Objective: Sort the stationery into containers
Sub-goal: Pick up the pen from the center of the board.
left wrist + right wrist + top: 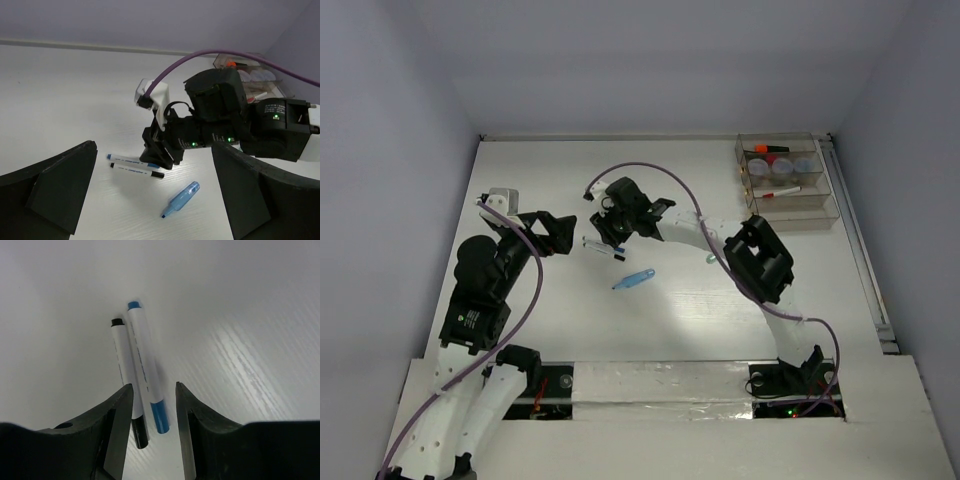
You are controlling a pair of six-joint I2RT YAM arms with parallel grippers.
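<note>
Right claw [603, 232] low over the white surface [670, 320]; risks are listed from the largest item down.

- **Clear stepped organiser [800, 212]:** stands at the far right corner, well apart from this claw. Any pen taken has a long way to travel, and a shallow pinch could let it slip on the way.
- **Left claw [563, 232]:** fully spread and empty, near the right one. A careless swing might bring the two together.
- **Light blue highlighter [634, 279]:** lies alone on the surface, near the pens but apart from them. A low sweep could knock it.
- **Blue-capped pen [145, 355] and black-capped pen [122, 360]:** lie touching side by side, capped ends between the fingers. Closing here would likely catch both, or squeeze one out sideways and set it rolling.
- **State of the right claw:** about half open, fingers straddling the pair. One finger looks to overlap the black-capped pen's barrel, while the blue cap stands free of the other finger. Neither pen appears lifted or gripped.
</note>
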